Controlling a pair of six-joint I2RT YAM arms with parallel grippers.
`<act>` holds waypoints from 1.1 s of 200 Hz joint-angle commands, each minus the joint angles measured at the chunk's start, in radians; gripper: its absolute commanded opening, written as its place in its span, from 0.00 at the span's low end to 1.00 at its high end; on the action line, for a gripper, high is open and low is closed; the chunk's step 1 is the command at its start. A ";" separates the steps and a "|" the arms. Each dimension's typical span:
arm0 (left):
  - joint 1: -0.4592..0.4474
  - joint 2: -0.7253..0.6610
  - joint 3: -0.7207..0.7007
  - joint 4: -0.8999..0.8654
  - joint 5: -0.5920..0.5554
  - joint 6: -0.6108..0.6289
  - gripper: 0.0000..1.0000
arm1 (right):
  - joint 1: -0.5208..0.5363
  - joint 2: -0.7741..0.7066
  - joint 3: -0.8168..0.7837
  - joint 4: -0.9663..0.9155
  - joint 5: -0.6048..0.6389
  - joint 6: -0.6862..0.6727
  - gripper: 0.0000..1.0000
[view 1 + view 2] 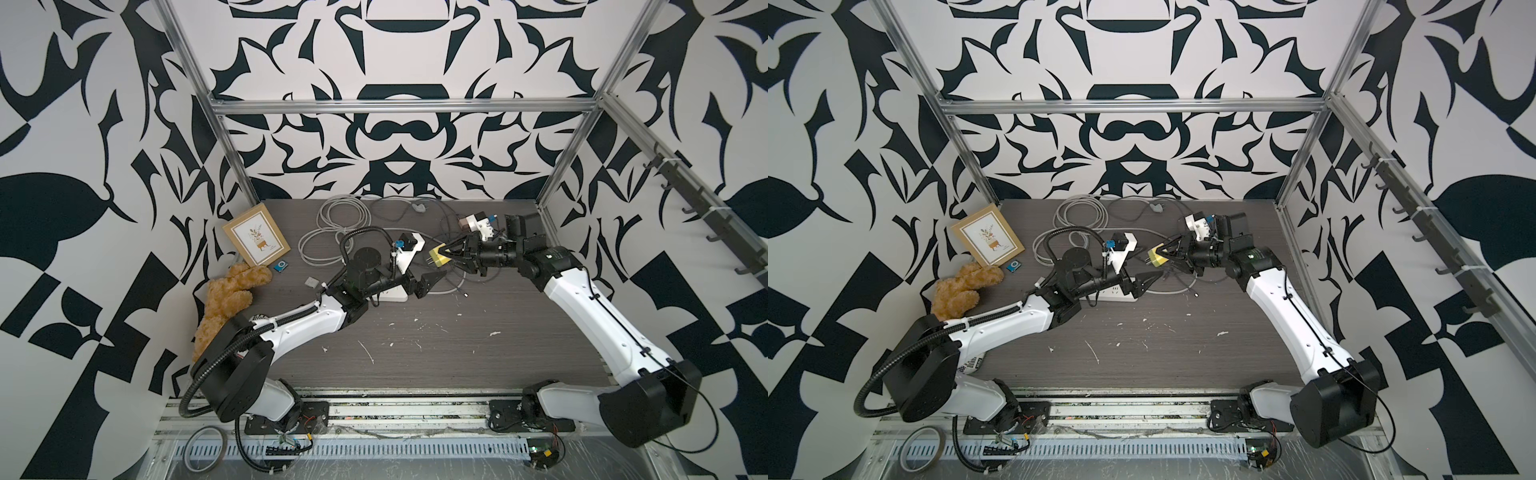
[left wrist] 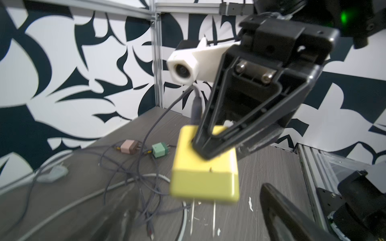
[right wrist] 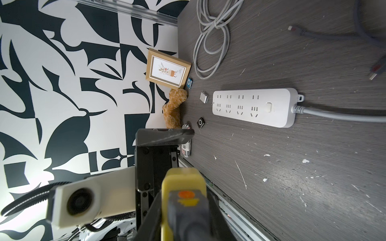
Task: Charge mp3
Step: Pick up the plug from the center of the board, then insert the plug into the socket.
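Yellow charger point(image 3: 183, 179) fills the middle of the left wrist view, the right gripper point(image 1: 446, 257) clamped on it; the left gripper point(image 1: 430, 281) sits just beside, jaws spread wide. Far off, the mp3 point(image 1: 280, 267) lies face-up at the corner of the frame point(image 1: 256, 237), near the teddy point(image 1: 228, 299), too square to show a long axis. Only the right wrist view bares the whole strip point(image 3: 252, 109); in both top views the left arm covers half.

Black-and-white patterned walls point(image 1: 395, 137) framed by aluminium rails point(image 1: 399, 106) enclose a dark wood-grain tabletop point(image 1: 457, 357).
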 commanded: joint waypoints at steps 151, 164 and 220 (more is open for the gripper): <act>0.465 -0.371 0.323 -1.540 -0.128 -0.523 0.99 | 0.225 0.760 0.848 -0.271 0.543 -1.234 0.00; 0.472 -0.377 0.315 -1.572 -0.132 -0.536 0.99 | 0.263 0.787 0.828 -0.254 0.545 -1.241 0.00; 0.480 -0.399 0.259 -1.580 -0.169 -0.527 0.99 | 0.332 0.833 0.768 -0.219 0.498 -1.236 0.00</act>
